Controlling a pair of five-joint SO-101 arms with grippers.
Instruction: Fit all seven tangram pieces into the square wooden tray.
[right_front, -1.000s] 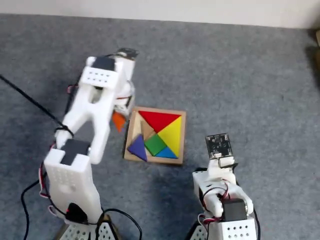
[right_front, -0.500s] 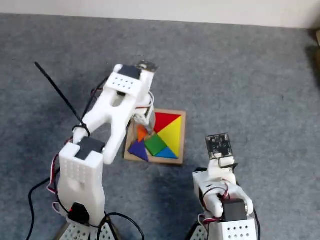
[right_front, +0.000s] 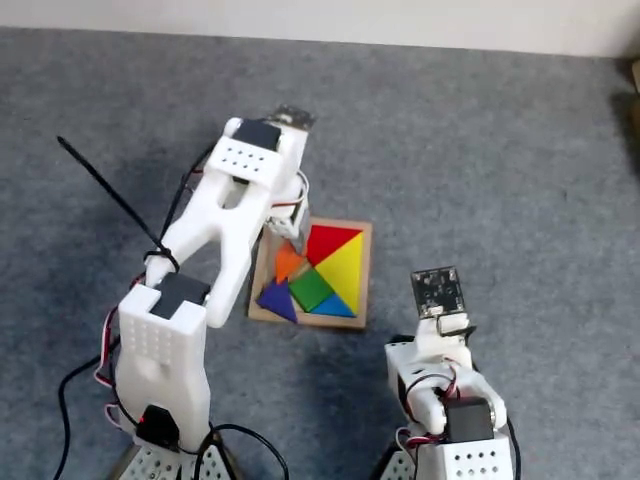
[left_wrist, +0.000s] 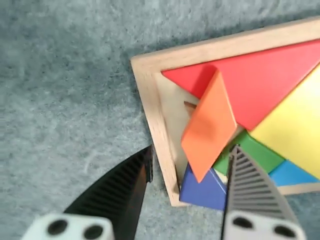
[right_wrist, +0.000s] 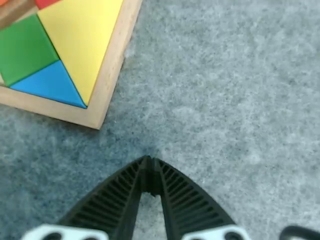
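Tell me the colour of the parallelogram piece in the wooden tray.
The parallelogram is orange, clearest in the left wrist view.

"Where could a hand get in?"

"Along the tray's (right_front: 366, 280) right and far rims, where open grey table (right_front: 500, 150) runs right up to the wood."

"And the left rim?"

"The left arm (right_front: 235, 215) hangs across it. The left jaws stand apart, one over the table outside the rim and one over the pieces. The orange piece (left_wrist: 209, 127) lies askew between them, overlapping the red triangle (left_wrist: 270, 85)."

"The near side?"

"The right arm (right_front: 440, 385) sits back there, with the right jaws closed over table just off the tray's corner."
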